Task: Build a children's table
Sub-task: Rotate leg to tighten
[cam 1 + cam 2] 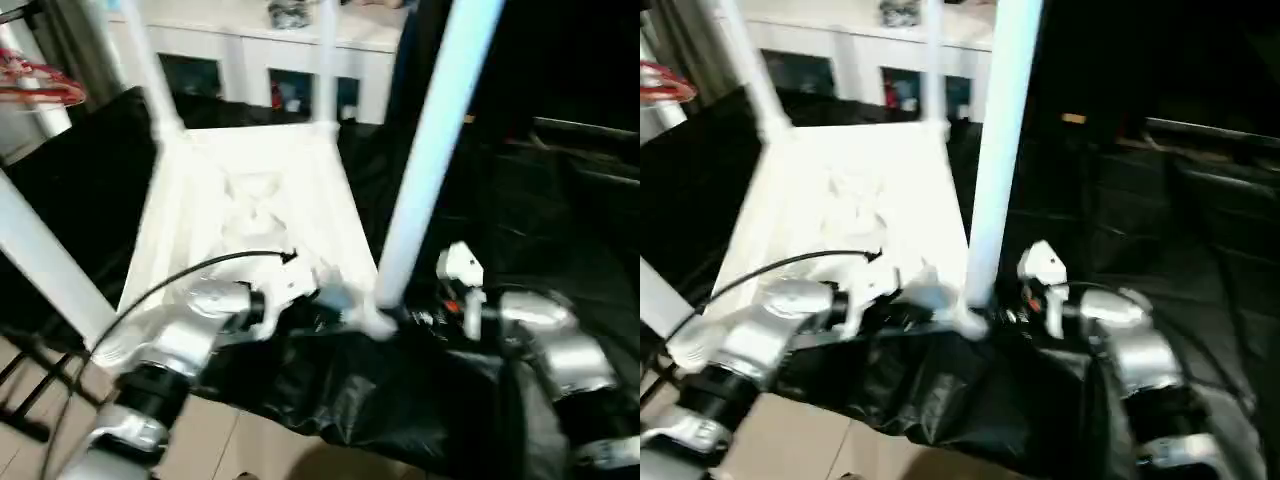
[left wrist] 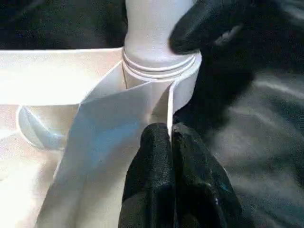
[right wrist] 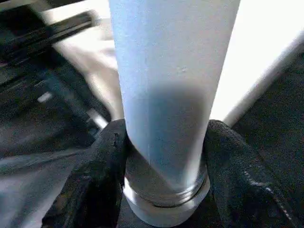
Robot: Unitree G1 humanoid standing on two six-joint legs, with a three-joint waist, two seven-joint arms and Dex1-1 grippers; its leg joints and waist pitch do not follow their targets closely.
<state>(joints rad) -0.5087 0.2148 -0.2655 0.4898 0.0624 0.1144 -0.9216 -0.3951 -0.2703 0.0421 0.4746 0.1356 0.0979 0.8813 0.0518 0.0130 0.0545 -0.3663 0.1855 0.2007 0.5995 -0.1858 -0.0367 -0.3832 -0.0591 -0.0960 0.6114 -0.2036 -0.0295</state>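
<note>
We see the right gripper (image 3: pixel 164 156) closed around the base of a white leg (image 3: pixel 171 71) where it enters its corner socket (image 2: pixel 183 78). The left gripper (image 2: pixel 171 156) pinches the upturned tabletop's (image 1: pixel 250 200) rim. The table lies legs-up on black sheeting (image 1: pixel 380 400).

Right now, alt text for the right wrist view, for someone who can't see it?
The right gripper has its two black fingers closed around the base of a white leg, just above the round corner socket it stands in. Behind it lie the white tabletop and black cloth.
</note>
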